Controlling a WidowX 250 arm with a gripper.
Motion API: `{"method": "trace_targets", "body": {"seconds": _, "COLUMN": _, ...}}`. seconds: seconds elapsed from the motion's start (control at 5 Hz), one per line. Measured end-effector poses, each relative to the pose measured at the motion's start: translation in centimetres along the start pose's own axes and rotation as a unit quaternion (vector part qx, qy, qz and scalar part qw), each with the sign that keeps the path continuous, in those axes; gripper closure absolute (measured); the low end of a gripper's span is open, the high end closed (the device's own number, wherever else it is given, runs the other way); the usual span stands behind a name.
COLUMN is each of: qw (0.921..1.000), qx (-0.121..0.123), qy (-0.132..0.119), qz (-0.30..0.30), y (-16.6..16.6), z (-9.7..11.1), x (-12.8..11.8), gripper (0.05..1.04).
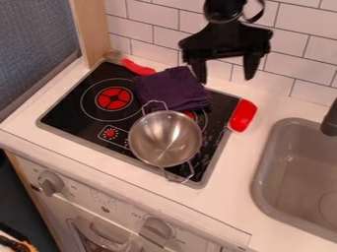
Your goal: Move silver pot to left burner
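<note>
My gripper (225, 76) hangs open near the top of the camera view, in front of the tiled wall, with nothing between its fingers. Below it and to the left, the silver pot (165, 138) stands upright on the front right part of the black stove top (66, 109), partly over the right burner (201, 119). Its two wire handles point to the back and to the front. The left burner (114, 98), with a red centre, lies bare. A folded purple cloth (172, 89) lies behind the pot, between the two burners and over part of the right one.
A red object (243, 115) sits at the stove's right edge, and another red piece (137, 67) lies behind the cloth at the back left. To the right is a grey sink (299, 170) with a dark faucet (330, 119). A wooden post (93, 32) stands at the back left corner.
</note>
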State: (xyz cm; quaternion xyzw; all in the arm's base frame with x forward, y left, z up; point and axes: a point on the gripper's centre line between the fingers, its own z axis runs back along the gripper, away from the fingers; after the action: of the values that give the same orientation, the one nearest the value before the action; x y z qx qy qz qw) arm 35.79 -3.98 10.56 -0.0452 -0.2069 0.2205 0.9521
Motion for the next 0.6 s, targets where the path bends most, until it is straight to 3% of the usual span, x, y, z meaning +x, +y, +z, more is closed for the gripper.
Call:
{"method": "trace_targets", "body": {"seconds": 0.4, "qw": 0.9991, "qx": -0.021, "qy": 0.011, "qz": 0.034, "y": 4.3, "z": 2.0, "x": -0.8, "gripper": 0.083}}
{"method": "trace_targets", "body": {"seconds": 0.6, "qw": 0.9987, "qx": -0.025, "qy": 0.040, "qz": 0.022, "y": 6.7, "z": 2.2, "x": -2.2, "gripper": 0.083}}
